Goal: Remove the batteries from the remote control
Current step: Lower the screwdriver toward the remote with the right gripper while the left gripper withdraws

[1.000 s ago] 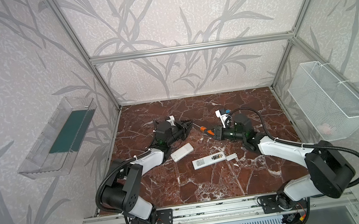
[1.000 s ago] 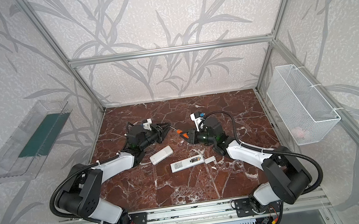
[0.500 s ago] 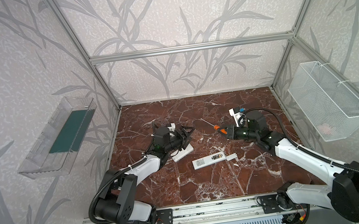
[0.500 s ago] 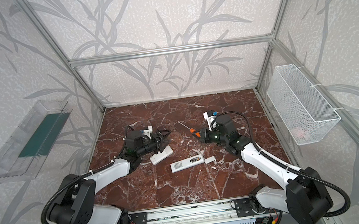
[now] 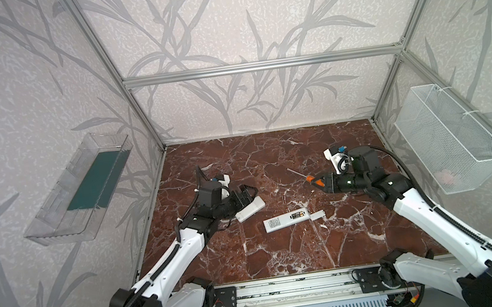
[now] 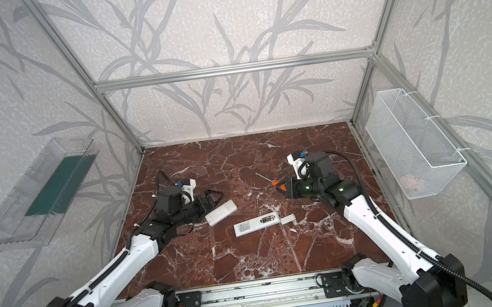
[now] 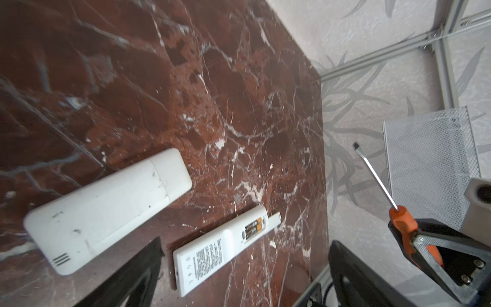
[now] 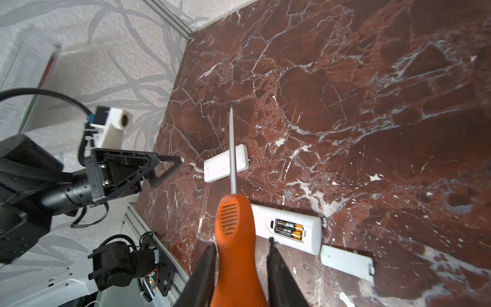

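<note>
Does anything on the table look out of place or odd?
Yes: the slim remote lies face down, its battery cover off beside its end, two batteries exposed. Otherwise nothing looks spilled or damaged.

A white wire-mesh basket (image 5: 449,140) is hanging on my right wall, a clear plastic tray (image 5: 64,229) on my left; an orange-handled screwdriver (image 8: 233,226) is pointing far-left.

Table (image 5: 283,252): red-brown marble, white veins; open remote (image 5: 276,223), closed remote (image 5: 252,207), cover (image 8: 345,261): white; batteries (image 8: 289,229): black and gold; screwdriver (image 8: 233,239): orange handle, grey shaft; walls (image 5: 220,19): pale, grey leaf pattern; basket (image 5: 450,146): white mesh; tray (image 5: 82,195): clear, green floor.
</note>
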{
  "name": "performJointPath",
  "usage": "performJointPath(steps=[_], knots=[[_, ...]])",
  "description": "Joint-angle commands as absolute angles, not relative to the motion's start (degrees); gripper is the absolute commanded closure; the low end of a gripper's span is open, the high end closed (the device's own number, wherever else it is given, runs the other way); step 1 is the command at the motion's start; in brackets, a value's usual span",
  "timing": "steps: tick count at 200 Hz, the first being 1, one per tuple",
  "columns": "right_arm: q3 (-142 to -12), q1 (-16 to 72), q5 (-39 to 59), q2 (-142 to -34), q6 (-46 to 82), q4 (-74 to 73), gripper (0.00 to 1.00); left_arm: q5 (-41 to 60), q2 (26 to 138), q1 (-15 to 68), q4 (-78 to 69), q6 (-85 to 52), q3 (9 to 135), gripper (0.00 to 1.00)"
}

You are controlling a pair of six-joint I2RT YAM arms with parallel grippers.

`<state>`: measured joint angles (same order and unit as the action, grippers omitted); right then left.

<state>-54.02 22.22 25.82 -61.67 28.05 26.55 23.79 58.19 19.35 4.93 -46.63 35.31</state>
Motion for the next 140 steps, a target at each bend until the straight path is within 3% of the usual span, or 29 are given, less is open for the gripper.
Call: performJointPath(steps=[1,72,140], knots=[[-56.7,22.0,21.2,-59.9,24.0,34.5,1.0,15.1,53.0,18.9,9.9,-41.0,33.6,0.01],[-58.2,22.0,9.9,-56.7,20.0,42.6,1.0,16.2,53.7,18.7,13.4,-36.4,35.5,0.01],[-60.8,21.9,20.3,-57.7,20.8,45.8,1.0,24.9,60.7,19.9,20.4,-25.6,42.5,0.01]])
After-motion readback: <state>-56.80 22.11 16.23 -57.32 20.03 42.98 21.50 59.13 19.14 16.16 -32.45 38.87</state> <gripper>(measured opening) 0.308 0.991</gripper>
